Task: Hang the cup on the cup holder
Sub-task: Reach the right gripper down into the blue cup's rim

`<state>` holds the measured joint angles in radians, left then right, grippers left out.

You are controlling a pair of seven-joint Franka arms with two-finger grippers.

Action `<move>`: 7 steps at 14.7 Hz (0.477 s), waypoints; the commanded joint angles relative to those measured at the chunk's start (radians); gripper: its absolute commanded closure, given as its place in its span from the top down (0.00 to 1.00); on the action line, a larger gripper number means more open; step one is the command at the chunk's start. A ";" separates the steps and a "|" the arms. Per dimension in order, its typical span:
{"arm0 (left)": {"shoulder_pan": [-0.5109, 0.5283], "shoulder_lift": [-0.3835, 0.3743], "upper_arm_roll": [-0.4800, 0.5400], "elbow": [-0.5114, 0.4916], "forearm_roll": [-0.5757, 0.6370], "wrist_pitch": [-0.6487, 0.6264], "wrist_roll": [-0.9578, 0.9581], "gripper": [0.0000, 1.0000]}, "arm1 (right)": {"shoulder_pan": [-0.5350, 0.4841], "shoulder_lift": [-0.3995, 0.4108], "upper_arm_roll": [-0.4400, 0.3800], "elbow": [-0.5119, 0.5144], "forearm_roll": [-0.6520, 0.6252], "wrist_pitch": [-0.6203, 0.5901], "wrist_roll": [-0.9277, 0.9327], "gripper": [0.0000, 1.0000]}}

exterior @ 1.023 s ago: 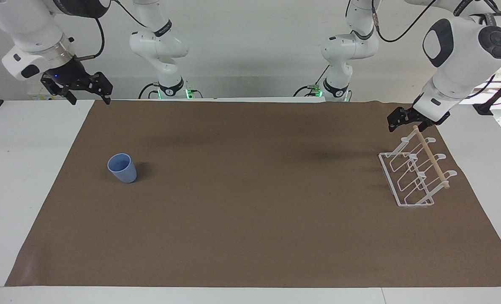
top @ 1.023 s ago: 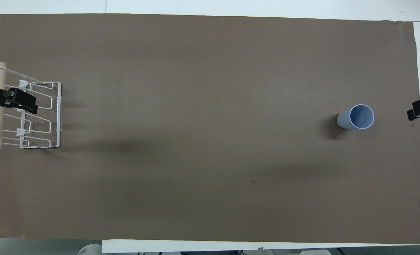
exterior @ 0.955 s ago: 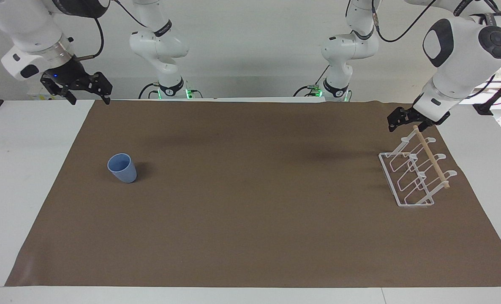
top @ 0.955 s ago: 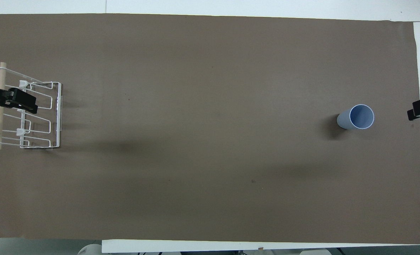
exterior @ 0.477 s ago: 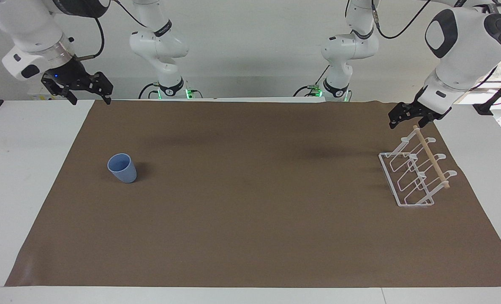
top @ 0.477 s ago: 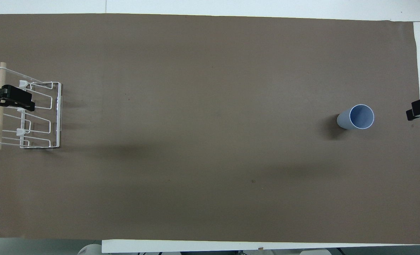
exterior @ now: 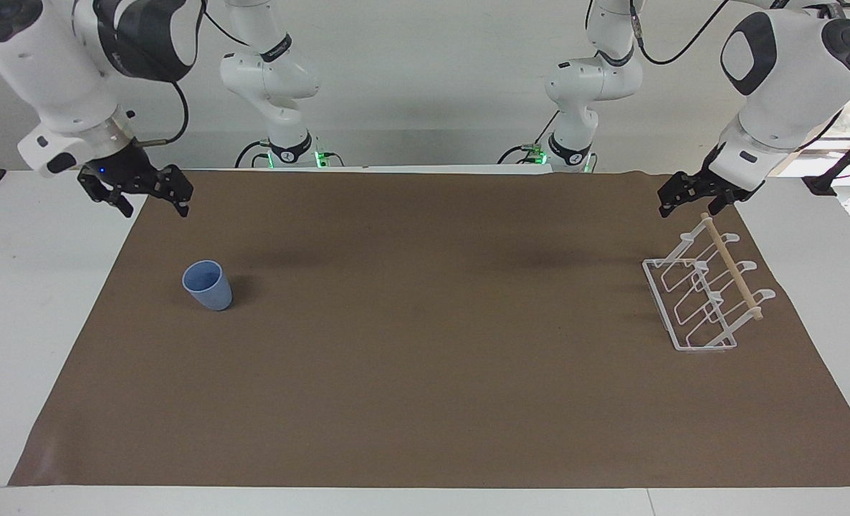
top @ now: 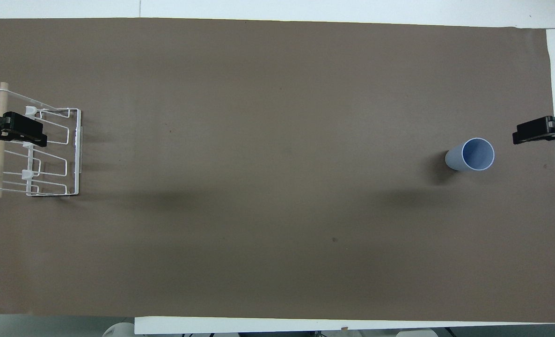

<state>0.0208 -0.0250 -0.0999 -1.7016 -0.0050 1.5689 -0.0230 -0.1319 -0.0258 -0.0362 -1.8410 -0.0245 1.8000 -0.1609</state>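
I have the right tool [exterior: 149,203] spread wide and empty, hanging over the mat's edge at the right arm's end of the tabletop [exterior: 31,301]. The cup [exterior: 208,284] stands upright on the brown mat [exterior: 425,358], mouth up, toward that same end and well apart from the rack. The tool is not yet over the cup, so I judge the step in hand to be the reach and pick.

To do it well, I would bring the right tool over the cup, drop it straight down and close across the upper wall, where the tapered body is widest. The plastic looks light, so a gentle squeeze should do; a sideways brush could tip it.

The left tool [exterior: 689,202] is also wide and empty, hanging high over the middle of the rack [exterior: 697,294], well above its wooden rod [exterior: 732,266]. I would let that arm wait, clear of the prongs.

Count: 1 cup, 1 rack, 1 wooden rod, 2 arms, 2 tools, 1 mat.
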 commanded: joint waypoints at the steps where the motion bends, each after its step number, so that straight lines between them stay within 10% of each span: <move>1: 0.007 -0.009 0.003 -0.001 -0.010 -0.009 -0.011 1.00 | -0.032 0.026 0.007 -0.116 0.015 0.169 -0.043 1.00; 7: 0.008 -0.009 0.003 -0.001 -0.010 -0.009 -0.011 1.00 | -0.051 0.127 0.007 -0.129 0.017 0.226 -0.087 1.00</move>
<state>0.0223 -0.0249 -0.0962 -1.7016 -0.0050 1.5689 -0.0241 -0.1656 0.0976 -0.0368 -1.9601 -0.0244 2.0172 -0.1952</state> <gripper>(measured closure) 0.000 0.000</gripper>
